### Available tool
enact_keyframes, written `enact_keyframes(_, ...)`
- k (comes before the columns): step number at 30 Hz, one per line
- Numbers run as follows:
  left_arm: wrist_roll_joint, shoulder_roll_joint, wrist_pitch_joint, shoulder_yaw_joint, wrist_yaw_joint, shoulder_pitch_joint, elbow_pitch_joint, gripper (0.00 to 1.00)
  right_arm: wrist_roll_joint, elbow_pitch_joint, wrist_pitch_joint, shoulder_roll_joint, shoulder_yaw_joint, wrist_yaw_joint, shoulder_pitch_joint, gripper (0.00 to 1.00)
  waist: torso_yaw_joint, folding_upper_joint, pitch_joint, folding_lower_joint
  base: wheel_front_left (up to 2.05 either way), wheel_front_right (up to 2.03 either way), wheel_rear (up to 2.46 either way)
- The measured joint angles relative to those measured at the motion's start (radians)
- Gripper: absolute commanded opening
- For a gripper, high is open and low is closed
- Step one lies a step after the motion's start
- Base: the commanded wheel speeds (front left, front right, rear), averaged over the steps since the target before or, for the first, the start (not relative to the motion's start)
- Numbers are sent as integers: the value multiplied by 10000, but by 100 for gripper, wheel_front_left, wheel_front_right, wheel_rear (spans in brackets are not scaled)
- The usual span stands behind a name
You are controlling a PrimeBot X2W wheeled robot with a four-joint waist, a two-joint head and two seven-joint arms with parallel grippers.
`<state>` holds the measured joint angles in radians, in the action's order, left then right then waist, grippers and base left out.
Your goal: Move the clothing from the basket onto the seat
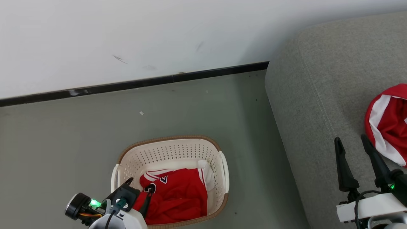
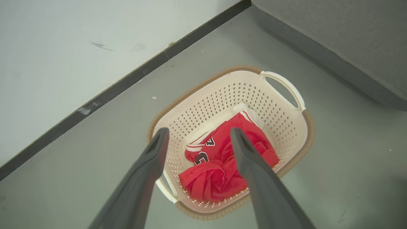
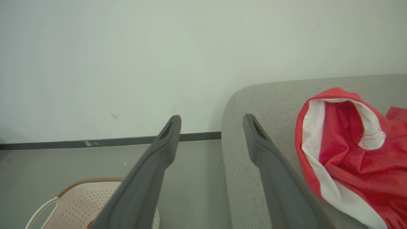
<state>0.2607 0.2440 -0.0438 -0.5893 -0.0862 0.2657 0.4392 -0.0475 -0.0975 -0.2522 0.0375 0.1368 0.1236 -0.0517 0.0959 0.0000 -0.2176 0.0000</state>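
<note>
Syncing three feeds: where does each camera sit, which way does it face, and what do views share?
Head view: on the head, facing down at basket, sofa; left hand, right hand show.
Left wrist view: left wrist, down between its fingers at the jersey in the basket.
Right wrist view: right wrist, toward the wall; its fingers, red garment on sofa.
Shared: basket, sofa.
</note>
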Motion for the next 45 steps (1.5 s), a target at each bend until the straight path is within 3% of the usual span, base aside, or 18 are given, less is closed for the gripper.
enact_keyframes(22, -1574, -44, 529, -1172, 648, 2372, 1835, 100, -604, -571, 0, 4, -420, 0, 1723, 100, 666, 0, -2537, 0, 0, 0, 0)
enact_keyframes(37, -2661, 529, 1062, -1745, 907, 3552, 2840, 100, -965, -543, -2, 12, -863, 0, 2982, 100, 1162, 0, -4020, 0, 0, 0, 0)
enact_keyframes(45, -3430, 834, 1588, -2451, 1292, 4051, 3323, 100, -1200, -474, -2, 17, -1170, 0, 3653, 100, 1373, 0, -4650, 0, 0, 0, 0)
